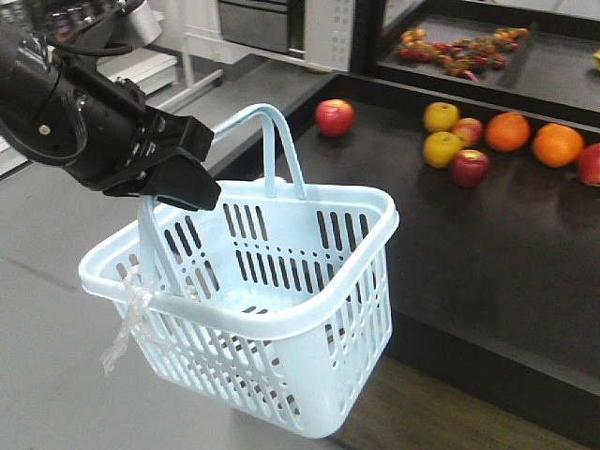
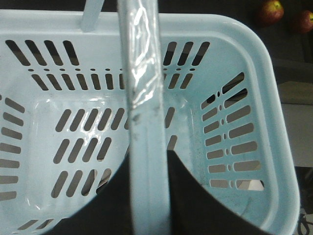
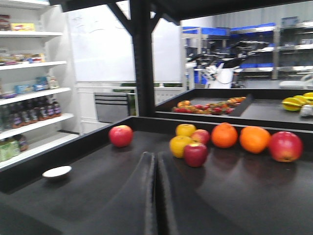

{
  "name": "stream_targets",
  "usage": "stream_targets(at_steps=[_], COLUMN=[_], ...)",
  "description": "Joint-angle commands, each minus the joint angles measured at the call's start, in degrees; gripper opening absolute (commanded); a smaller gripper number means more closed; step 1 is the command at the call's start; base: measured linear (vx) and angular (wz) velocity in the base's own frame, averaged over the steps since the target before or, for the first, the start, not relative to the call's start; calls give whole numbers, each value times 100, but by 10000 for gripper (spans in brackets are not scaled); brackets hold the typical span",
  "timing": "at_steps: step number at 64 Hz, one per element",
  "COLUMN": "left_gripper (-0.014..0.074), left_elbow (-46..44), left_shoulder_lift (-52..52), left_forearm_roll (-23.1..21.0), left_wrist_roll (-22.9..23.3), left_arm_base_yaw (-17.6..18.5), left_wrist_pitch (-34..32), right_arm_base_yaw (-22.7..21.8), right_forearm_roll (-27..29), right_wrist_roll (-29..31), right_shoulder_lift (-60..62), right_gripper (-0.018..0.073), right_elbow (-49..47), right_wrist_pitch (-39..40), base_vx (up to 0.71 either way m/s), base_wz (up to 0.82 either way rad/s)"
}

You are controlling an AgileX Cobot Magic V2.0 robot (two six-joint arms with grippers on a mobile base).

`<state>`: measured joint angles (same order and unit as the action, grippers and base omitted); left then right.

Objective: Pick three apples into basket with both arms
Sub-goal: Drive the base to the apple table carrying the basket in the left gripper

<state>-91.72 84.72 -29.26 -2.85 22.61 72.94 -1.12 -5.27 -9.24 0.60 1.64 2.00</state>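
The pale blue basket (image 1: pixel 281 319) hangs in the air left of the dark counter, with nothing inside it. My left gripper (image 1: pixel 180 187) is shut on one of its hoop handles (image 2: pixel 146 147), which runs straight between the black fingers (image 2: pixel 205 200). On the counter, one red apple (image 1: pixel 335 117) lies alone at the back left. A second apple (image 1: pixel 469 167) sits by the yellow fruit, and a third (image 1: pixel 591 164) is at the right edge. My right gripper (image 3: pixel 156 156) is shut and empty, low over the counter, pointing between the lone apple (image 3: pixel 121 135) and the dark red apple (image 3: pixel 195 154).
Two oranges (image 1: pixel 507 131) (image 1: pixel 557 144), two yellow fruits (image 1: pixel 442 148) and a reddish-yellow apple (image 1: pixel 467 131) lie among the apples. A small white dish (image 3: pixel 56 172) sits at the counter's left. A raised rim (image 3: pixel 73 147) borders the counter. A second bin (image 1: pixel 469 47) behind holds small fruit.
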Motion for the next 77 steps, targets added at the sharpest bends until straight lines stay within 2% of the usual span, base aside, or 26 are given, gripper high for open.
stream_targets(at_steps=[1,77], left_gripper=[-8,-8], left_elbow=[-144,-144], left_shoulder_lift=[-242,-242], left_forearm_roll=[-324,-324], left_wrist_roll=[47,47], left_arm_base_yaw=[32,32], left_wrist_pitch=[-131,-131], right_arm_base_yaw=[-27,-27], right_forearm_roll=[-54,-54], right_wrist_roll=[33,33], right_shoulder_lift=[43,43], right_gripper=[-4,-4], right_elbow=[81,81], right_wrist_pitch=[431,431], base_vx=[9,4], base_wz=[-46,-41])
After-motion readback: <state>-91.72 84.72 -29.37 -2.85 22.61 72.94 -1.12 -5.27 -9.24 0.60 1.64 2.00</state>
